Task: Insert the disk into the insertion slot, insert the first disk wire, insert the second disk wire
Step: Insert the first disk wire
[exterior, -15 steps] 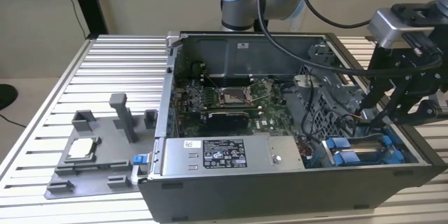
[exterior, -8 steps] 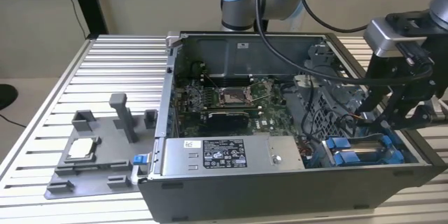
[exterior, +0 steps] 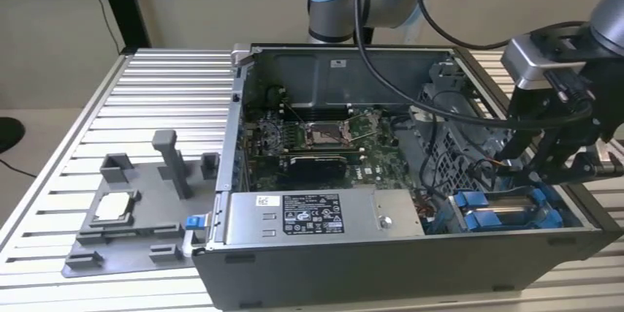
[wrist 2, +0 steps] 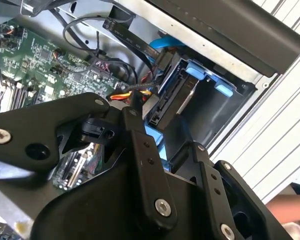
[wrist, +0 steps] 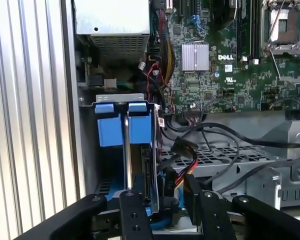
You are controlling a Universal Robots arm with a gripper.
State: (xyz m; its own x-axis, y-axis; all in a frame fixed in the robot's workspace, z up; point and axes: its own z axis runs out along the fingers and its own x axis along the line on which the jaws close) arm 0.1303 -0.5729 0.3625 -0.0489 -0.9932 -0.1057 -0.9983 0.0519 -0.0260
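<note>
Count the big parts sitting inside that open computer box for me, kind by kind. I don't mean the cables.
Power supply box: 1
Motherboard: 1
Disk in its blue carrier: 1
Total: 3

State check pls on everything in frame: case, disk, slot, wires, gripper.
computer case: open, side panel off.
disk: sits in the insertion slot, clipped in its blue carrier.
insertion slot: occupied by the disk.
red and yellow wires: lying beside the disk's end; plugged in or not, cannot tell.
gripper: down inside the case at the disk's cable end; open, holding nothing.
</note>
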